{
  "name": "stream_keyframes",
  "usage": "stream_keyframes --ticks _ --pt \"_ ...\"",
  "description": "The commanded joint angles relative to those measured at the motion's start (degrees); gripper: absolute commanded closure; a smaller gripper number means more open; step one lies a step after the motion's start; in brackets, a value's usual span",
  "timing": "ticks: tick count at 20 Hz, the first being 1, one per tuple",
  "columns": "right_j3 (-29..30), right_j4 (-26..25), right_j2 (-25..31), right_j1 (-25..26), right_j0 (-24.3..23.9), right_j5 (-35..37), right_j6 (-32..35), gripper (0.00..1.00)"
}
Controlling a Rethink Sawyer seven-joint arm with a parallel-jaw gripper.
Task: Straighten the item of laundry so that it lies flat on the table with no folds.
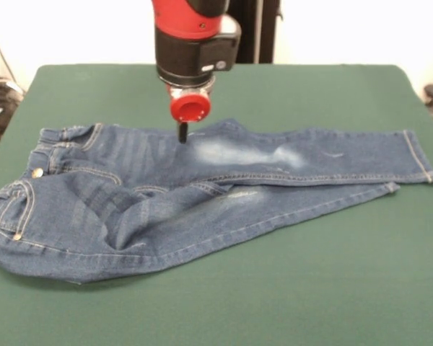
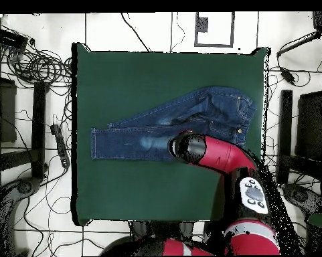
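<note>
I am hovering the fingers (image 1: 182, 132) low over the jeans (image 1: 202, 194), which are lying across the bench (image 1: 224, 303) with one leg overlapping the other just below them; the fingers are closed.

The small blue denim jeans (image 1: 202, 194) lie on the large green-clothed table (image 1: 310, 288) — waist left, cuffs right in the front view; the arm's gripper (image 1: 182, 133) hovers over the upper thigh.

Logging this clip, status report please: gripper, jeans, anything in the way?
Gripper just above jeans near the thigh. Jeans lie folded, one leg over the other, waist bunched. Table around them bare.
</note>
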Motion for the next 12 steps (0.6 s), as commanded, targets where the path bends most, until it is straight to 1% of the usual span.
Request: stream_keyframes --ticks 1,7,12 --pt "-4.5 -3.6 9.6 2.8 1.1 9.3 -12.2 1.00" --pt "-6.4 -5.1 10.3 2.6 1.0 12.7 -11.1 1.00" --pt "-7.7 -6.5 11.2 2.7 0.3 14.0 -12.0 1.00"
